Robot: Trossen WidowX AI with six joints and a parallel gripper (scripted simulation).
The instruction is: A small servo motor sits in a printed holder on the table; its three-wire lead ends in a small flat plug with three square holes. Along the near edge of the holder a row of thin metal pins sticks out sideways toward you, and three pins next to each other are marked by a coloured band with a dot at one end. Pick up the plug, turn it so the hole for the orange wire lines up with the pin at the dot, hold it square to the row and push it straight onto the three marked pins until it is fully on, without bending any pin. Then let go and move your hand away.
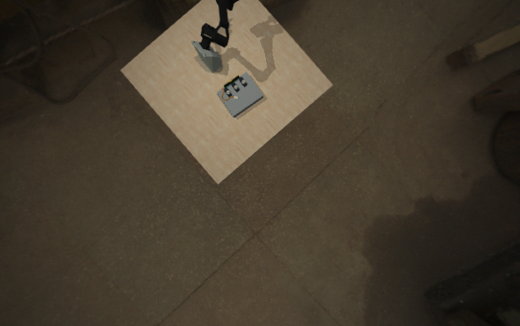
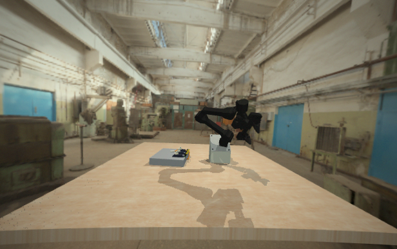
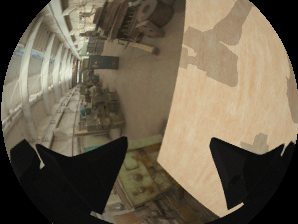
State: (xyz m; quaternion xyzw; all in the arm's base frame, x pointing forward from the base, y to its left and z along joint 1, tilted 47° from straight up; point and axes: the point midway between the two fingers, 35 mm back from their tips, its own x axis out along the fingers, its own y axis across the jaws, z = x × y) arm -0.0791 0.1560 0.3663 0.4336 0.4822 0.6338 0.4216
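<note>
The grey holder (image 1: 249,100) (image 2: 161,155) lies on the table (image 1: 186,114) (image 2: 129,200). Several small dark parts with pale round tops sit along its edge nearest the arm's base. A thin orange lead (image 1: 223,97) curls over one corner. Yellow marking (image 1: 230,79) (image 2: 188,151) shows along that same edge. The plug, the single pins and the dot are too small to make out. My gripper (image 2: 255,137) (image 3: 171,143) is open and empty, raised above table height, well away from the holder and on the other side of the arm's base. The holder is outside the wrist view.
The arm's pale grey base (image 1: 210,60) (image 2: 220,155) stands on the table close to the holder. The arm (image 2: 219,112) is folded up above it and casts long shadows over the table. A table edge and corner show in the wrist view, with the workshop floor beyond.
</note>
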